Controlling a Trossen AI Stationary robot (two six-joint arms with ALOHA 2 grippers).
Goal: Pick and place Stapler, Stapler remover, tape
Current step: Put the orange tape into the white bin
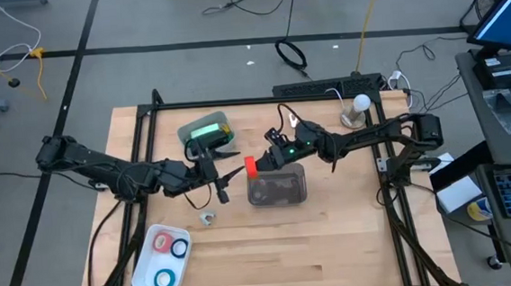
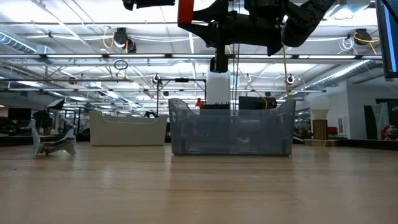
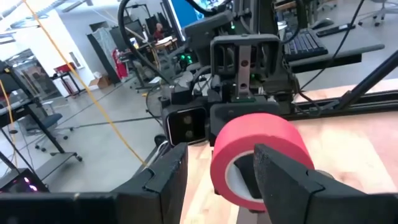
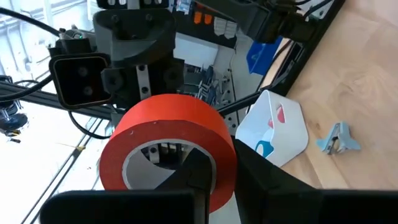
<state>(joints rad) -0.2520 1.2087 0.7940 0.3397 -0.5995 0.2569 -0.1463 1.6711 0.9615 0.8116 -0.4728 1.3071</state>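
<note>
Above the clear bin's (image 1: 277, 186) left edge, the right gripper (image 1: 259, 163) pinches red tape (image 1: 250, 167); left gripper (image 1: 229, 175) apparently open alongside.

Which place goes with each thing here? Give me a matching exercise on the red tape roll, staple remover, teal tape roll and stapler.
Things:
1. red tape roll
2. staple remover
3. teal tape roll
4. stapler

Places:
A. in the white tray
B. on the bare table, just beyond the tray
C. held in the air by the right gripper
D. toward the table's back, behind the open left gripper

Pairs: 1-C, 2-B, 3-A, 4-D
</note>
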